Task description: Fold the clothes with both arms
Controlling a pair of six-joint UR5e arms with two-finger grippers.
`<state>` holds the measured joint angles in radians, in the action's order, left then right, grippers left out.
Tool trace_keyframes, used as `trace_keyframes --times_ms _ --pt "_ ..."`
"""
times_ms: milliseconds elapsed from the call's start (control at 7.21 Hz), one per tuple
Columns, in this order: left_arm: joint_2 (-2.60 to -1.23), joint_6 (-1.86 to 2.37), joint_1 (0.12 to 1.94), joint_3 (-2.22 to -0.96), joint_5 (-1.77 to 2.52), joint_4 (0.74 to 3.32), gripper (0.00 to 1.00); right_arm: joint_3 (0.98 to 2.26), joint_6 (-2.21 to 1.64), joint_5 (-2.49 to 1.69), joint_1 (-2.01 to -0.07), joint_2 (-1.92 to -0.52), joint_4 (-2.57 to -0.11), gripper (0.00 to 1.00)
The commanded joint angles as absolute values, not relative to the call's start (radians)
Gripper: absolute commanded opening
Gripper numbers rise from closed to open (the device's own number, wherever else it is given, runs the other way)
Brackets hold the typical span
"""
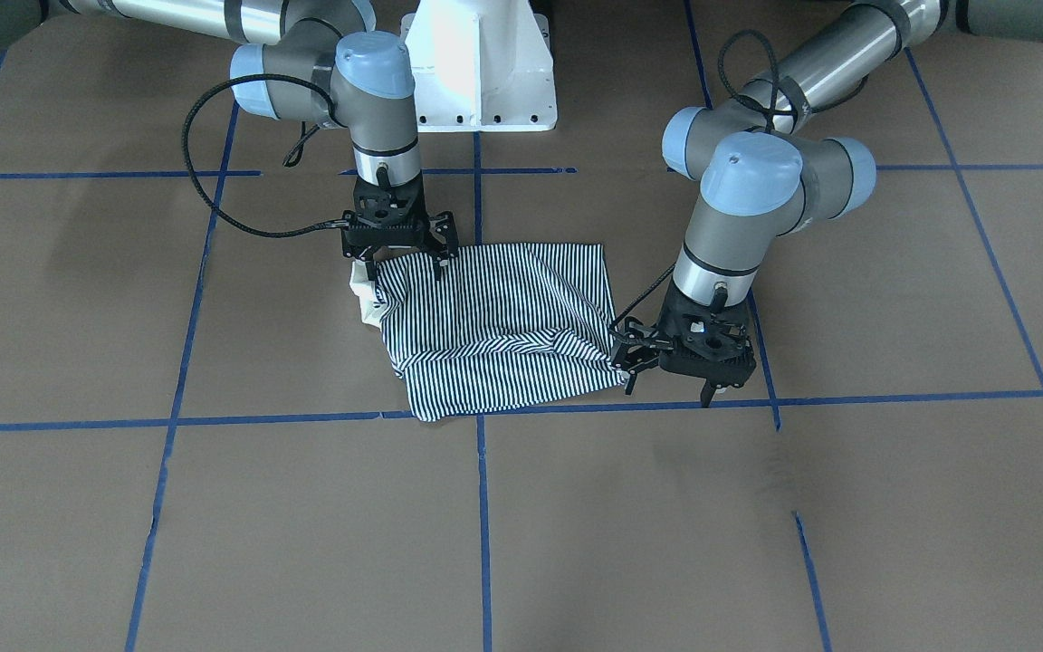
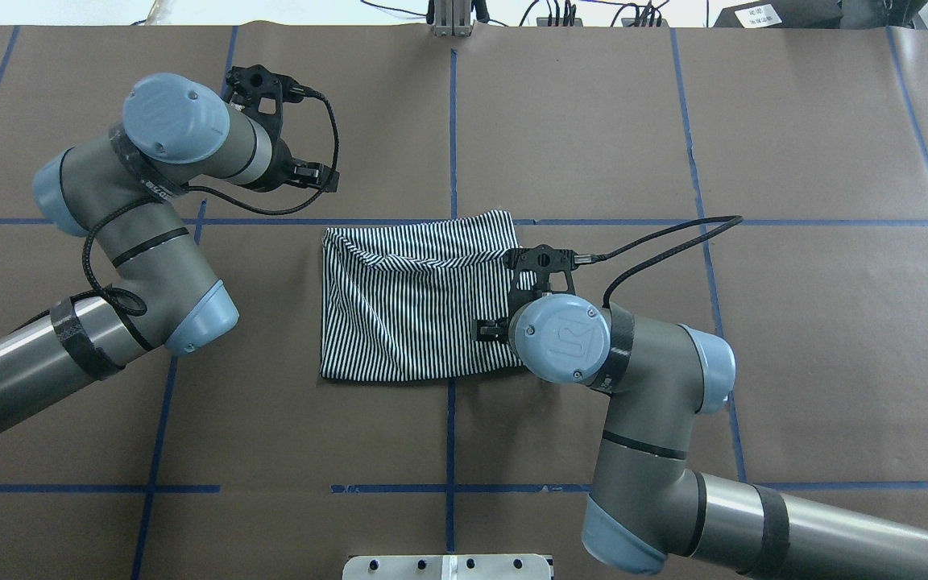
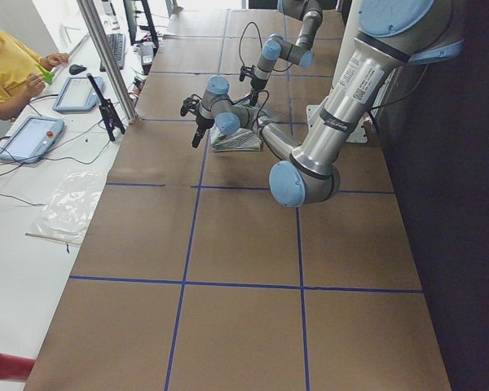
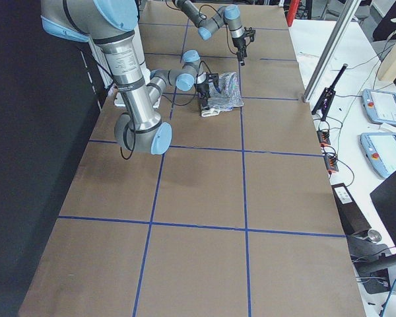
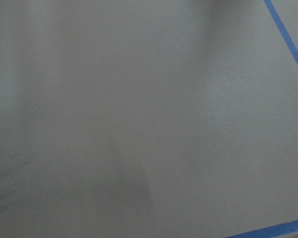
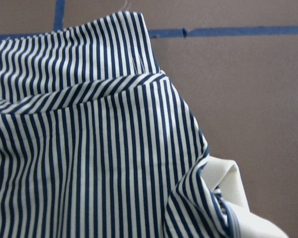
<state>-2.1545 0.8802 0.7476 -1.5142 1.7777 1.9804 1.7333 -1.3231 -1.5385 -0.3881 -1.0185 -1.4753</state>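
The striped polo shirt (image 1: 494,326) lies folded into a rough rectangle at the middle of the table, with its cream collar (image 1: 363,294) sticking out at one end. It also shows in the overhead view (image 2: 416,306). My right gripper (image 1: 404,265) is open, its fingers spread just over the collar end. The right wrist view shows the stripes (image 6: 89,163) and the collar (image 6: 238,198) close below. My left gripper (image 1: 666,389) is open and empty, beside the shirt's opposite end. The left wrist view shows only bare brown paper.
Brown paper with blue tape lines (image 1: 482,507) covers the table. The white pedestal base (image 1: 481,68) stands behind the shirt. In the exterior left view an operator (image 3: 8,65) sits at a side bench with tablets (image 3: 28,134) and a plastic bag (image 3: 65,204).
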Motion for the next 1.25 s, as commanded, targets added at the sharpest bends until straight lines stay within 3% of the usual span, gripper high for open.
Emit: trace_keyframes --times_ms 0,416,833,1110 --pt "-2.082 0.868 0.747 -1.628 1.799 1.964 1.00 1.843 -1.209 -1.664 -0.506 -1.023 -1.619 1.00" --pt "-1.851 0.604 0.845 -1.882 1.867 1.884 1.00 1.917 -0.818 -1.889 -0.797 -1.145 -1.677 1.00" --pt "-1.668 0.128 1.152 -1.891 2.038 1.884 1.00 1.927 -0.180 -2.111 -1.180 -1.458 -1.672 1.00" --pt "-1.526 0.037 1.281 -1.850 2.173 1.884 1.00 1.895 0.025 -2.111 -1.352 -1.651 -1.672 1.00"
